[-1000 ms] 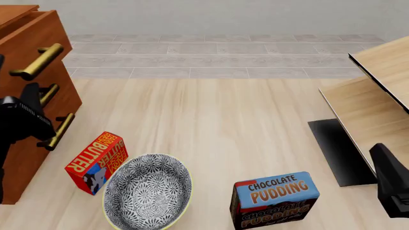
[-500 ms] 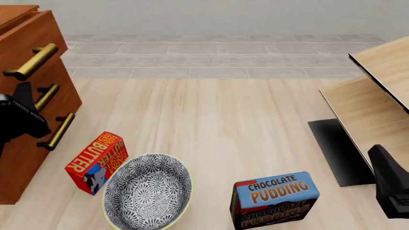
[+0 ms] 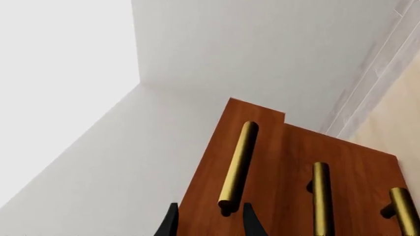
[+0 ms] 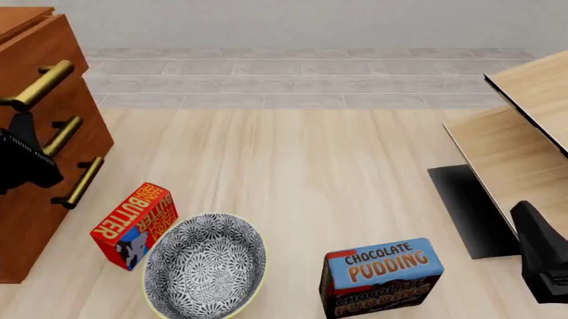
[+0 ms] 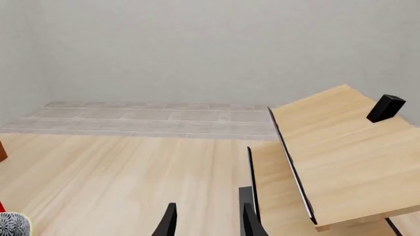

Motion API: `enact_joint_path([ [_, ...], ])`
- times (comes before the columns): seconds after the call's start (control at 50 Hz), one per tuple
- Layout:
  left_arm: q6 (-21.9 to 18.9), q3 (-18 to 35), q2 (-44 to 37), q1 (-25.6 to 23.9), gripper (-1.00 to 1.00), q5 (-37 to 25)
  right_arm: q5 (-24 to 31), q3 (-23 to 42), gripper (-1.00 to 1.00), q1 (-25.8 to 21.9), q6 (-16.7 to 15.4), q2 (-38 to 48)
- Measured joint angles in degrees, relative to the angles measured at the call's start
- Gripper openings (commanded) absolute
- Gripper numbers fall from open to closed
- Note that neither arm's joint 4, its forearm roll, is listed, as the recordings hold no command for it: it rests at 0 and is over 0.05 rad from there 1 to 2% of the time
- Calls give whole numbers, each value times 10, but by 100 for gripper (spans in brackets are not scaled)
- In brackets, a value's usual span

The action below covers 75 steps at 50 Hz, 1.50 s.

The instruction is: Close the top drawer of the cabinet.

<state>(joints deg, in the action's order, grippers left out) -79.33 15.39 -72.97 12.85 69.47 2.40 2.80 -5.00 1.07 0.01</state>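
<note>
The reddish-brown cabinet (image 4: 31, 222) stands at the far left. Its top drawer (image 4: 53, 43) sticks out slightly past the two lower drawers, and its brass bar handle (image 4: 37, 85) points toward me. My left gripper (image 4: 24, 133) is against the cabinet front just below that handle. In the left wrist view the top drawer front (image 3: 206, 167) and its handle (image 3: 237, 164) sit right at my left gripper (image 3: 210, 223), with one fingertip on each side of the handle's near end and a gap between them. My right gripper (image 4: 530, 222) is open and empty at the far right, also shown in the right wrist view (image 5: 208, 221).
A red butter box (image 4: 133, 224), a patterned bowl (image 4: 206, 262) and a chocolate pudding box (image 4: 382, 276) lie along the near floor. Pale light-wood furniture (image 4: 523, 133) with a dark base (image 4: 461, 206) stands on the right, beside my right gripper.
The top drawer and its handle have moved left, further into the cabinet. My left gripper has moved left with it. The right arm has barely moved.
</note>
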Motion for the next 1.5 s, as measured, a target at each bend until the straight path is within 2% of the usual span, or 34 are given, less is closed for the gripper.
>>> enact_joint_path([
  [1.5, 16, 16, -12, 42, 100, -4, -5, -11, 100, -11, 1, 0],
])
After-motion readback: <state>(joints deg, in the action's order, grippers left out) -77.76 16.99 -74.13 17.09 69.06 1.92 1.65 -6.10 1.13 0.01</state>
